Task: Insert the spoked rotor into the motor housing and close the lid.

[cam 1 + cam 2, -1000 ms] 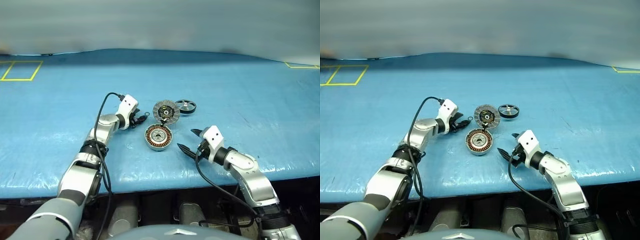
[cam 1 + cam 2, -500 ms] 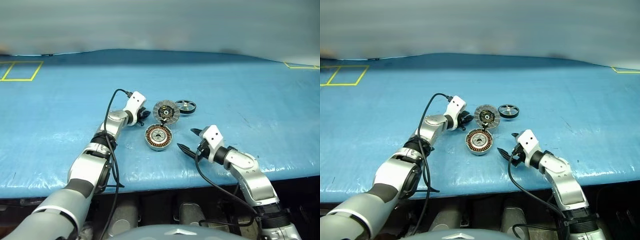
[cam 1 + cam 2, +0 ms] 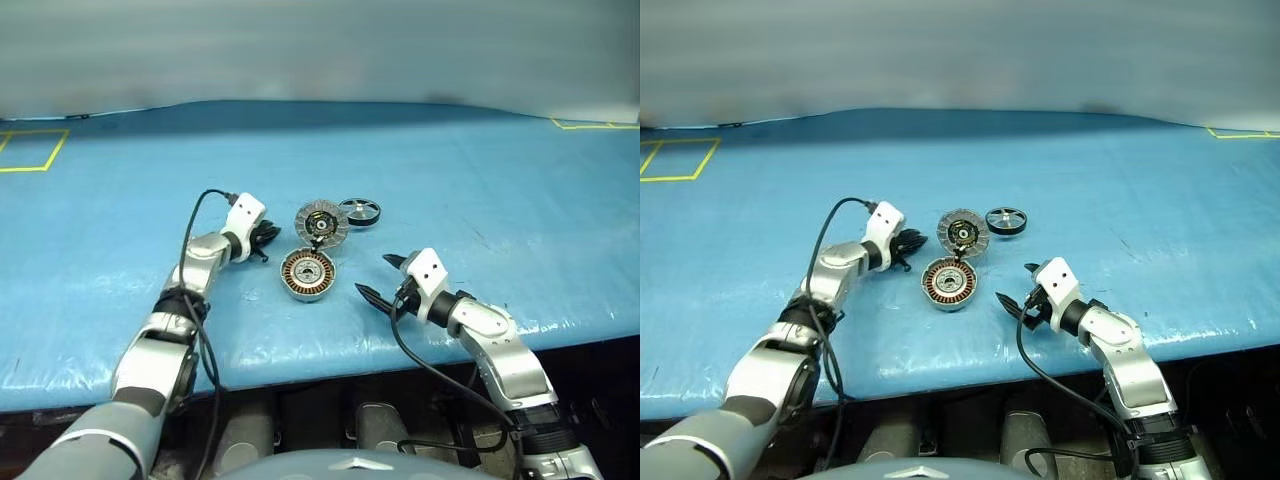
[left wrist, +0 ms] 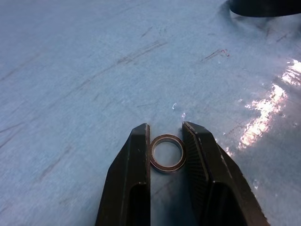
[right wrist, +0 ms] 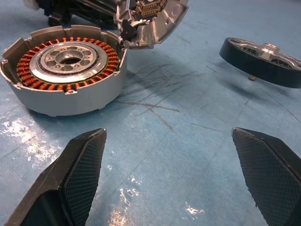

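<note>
Small metal ring point(image 4: 167, 152), blue table cover point(image 3: 480, 150)

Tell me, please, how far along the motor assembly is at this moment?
Done: the round grey lid stands swung open above the grey motor housing, copper windings exposed. In hand: the left gripper pinches a small silvery metal ring just above the blue table; the right gripper waits wide open near the housing. Left: the black-rimmed spoked rotor still lies on the table, so inserting it and closing the lid remain.

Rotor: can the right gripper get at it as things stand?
Probably yes. The right gripper is open and empty, and only bare table separates it from the rotor; the housing and lid sit off to one side.
</note>
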